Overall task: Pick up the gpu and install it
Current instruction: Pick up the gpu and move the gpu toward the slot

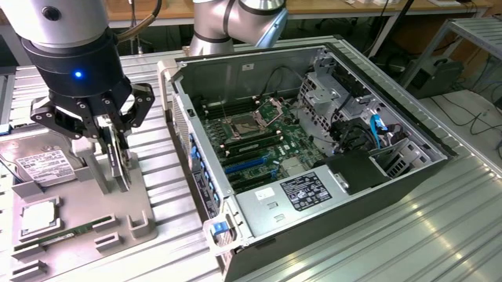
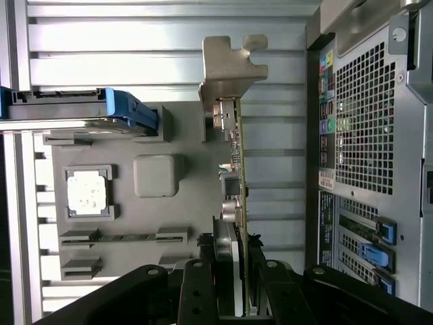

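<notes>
Inspecting the work surface, we find a ribbed silvery metal tabletop [image 1: 408, 235] carrying a grey moulded parts tray [image 1: 79, 220]. Just beside the tray is an open black-and-grey computer case [image 1: 235, 82], lying on its side with its green motherboard [image 1: 267, 141] exposed.

The black multi-link claw [image 1: 117, 141] is clamped narrow on the thin, dark gpu card [image 1: 123, 167] with the silvery end bracket. The card stands upright on edge over the tray; we cannot tell whether its lower edge sits in a slot or clear of it. A silver boxy hard drive with a white label [image 1: 43, 167] lies on the tray near the claw.

Behind the tabletop we note a wood-topped bench [image 1: 353, 9]. Dark cables [image 1: 471, 117] trail over the floor at the exterior view's right.
</notes>
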`<state>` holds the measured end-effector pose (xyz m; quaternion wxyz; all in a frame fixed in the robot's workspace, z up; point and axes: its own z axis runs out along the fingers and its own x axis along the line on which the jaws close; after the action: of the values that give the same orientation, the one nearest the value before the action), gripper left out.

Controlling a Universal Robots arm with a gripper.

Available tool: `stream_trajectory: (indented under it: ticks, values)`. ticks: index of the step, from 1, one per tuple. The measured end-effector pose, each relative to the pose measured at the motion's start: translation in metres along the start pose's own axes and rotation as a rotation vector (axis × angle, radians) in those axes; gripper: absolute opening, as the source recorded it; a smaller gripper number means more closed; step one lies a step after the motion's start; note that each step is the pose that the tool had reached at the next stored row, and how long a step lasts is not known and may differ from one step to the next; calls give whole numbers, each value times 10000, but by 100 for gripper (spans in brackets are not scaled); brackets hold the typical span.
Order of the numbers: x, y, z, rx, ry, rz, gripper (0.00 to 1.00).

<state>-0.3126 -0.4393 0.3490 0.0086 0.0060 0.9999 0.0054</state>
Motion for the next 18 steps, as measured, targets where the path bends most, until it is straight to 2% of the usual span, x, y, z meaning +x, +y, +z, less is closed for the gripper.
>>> stream_trajectory:
  ticks: [18]
  values:
    - [2,1,-120,1,1,0,29]
